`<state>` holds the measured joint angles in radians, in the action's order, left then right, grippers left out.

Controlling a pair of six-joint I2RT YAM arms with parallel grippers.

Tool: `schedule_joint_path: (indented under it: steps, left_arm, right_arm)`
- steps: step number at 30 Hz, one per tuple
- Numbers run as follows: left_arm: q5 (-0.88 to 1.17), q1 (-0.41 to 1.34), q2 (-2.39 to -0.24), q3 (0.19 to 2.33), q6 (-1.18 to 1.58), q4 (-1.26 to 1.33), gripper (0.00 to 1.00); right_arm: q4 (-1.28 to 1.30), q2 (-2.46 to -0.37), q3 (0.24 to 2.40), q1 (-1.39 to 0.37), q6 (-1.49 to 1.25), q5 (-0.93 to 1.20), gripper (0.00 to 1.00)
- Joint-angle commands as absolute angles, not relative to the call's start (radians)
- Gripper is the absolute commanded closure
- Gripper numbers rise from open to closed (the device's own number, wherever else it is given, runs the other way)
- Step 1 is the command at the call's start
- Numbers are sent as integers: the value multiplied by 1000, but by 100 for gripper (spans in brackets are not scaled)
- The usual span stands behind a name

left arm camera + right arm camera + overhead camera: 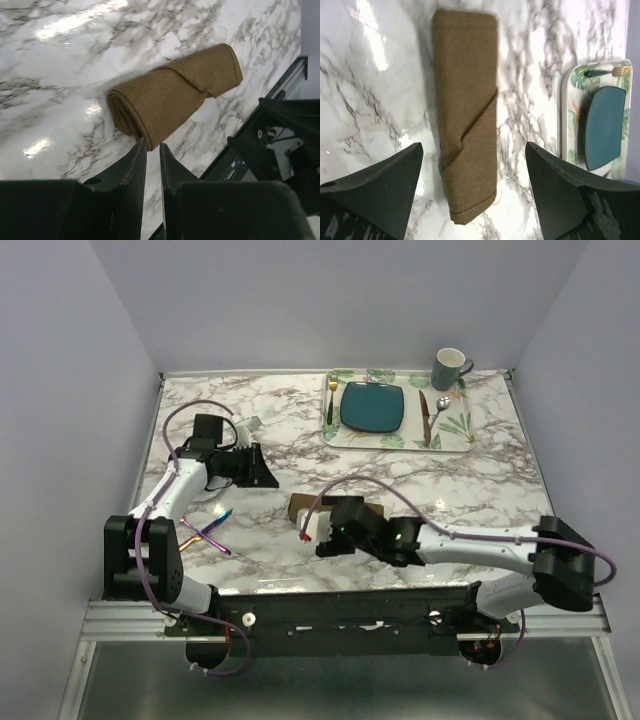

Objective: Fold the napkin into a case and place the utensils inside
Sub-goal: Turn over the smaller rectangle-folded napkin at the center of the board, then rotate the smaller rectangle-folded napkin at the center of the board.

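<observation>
The napkin [467, 100] is dark brown and lies folded into a long narrow case with a diagonal flap on the marble table. It also shows in the left wrist view [170, 97] and in the top view [298, 506]. My right gripper [474, 146] is open wide and hovers over the napkin's near end, one finger on each side, empty; it covers most of the napkin in the top view [313, 531]. My left gripper [152, 147] is shut and empty, its tips just short of the napkin's end [268, 472]. The iridescent utensils [210, 528] lie on the table at the left, by the left arm's base.
A leaf-printed placemat [455, 432] at the back right holds a teal plate [373, 406], a gold fork [331, 400], a dark knife [424, 415] and a spoon [441, 404]. A grey-green mug [450, 368] stands on its back right corner. The table's front rail [280, 85] is near the napkin.
</observation>
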<state>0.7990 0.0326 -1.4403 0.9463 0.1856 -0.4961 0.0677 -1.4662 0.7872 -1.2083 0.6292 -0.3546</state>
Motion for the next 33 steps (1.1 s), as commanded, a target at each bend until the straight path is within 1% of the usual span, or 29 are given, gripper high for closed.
schedule_joint_path:
  steps: [1, 3, 4, 5, 7, 8, 11, 15, 19, 21, 24, 25, 28, 29, 31, 32, 33]
  left_arm:
    - [819, 146, -1447, 991, 97, -612, 77]
    - [825, 184, -1450, 980, 106, -604, 79]
    - [827, 221, -1465, 985, 101, -604, 80]
    - [825, 235, -1476, 1000, 97, -607, 81]
    - [825, 265, -1520, 1017, 83, -626, 83]
    - [822, 274, -1537, 1037, 74, -638, 84]
    - [799, 314, -1595, 1068, 8, -696, 85]
    - [753, 330, -1676, 1084, -38, -738, 85]
    - [697, 330, -1782, 1120, -44, -729, 86]
    - [674, 330, -1818, 1146, -44, -730, 86]
    - [643, 330, -1882, 1183, -55, -742, 86]
    - [632, 330, -1899, 1190, -54, -739, 84]
    - [623, 328, -1904, 1226, -63, -742, 80]
    - [623, 328, -1898, 1241, -70, -747, 79]
    - [641, 324, -1852, 1252, -131, -756, 75]
    - [649, 318, -1826, 1256, -165, -778, 74]
    - [653, 314, -1801, 1256, -202, -791, 74]
  right_arm:
    - [368, -1278, 900, -1024, 491, -57, 12]
    - [464, -1240, 894, -944, 485, 35, 15]
    - [495, -1224, 888, -875, 483, 114, 18]
    - [546, -1200, 882, -849, 486, 156, 25]
    - [567, -1193, 851, -815, 480, 186, 33]
    - [578, -1203, 842, -808, 482, 190, 39]
    - [571, -1256, 827, -773, 480, 190, 44]
    - [555, -1444, 865, -736, 492, 192, 45]
    - [525, -1558, 887, -727, 522, 227, 46]
    - [537, -1598, 916, -727, 514, 230, 46]
    - [572, -1637, 928, -727, 514, 288, 47]
    - [586, -1637, 933, -727, 514, 334, 47]
    - [655, -1615, 968, -727, 509, 431, 43]
    - [675, -1599, 980, -727, 509, 449, 39]
    - [736, -1548, 1034, -724, 499, 498, 34]
    - [758, -1531, 1055, -716, 489, 512, 31]
    - [790, -1507, 1077, -703, 467, 531, 30]
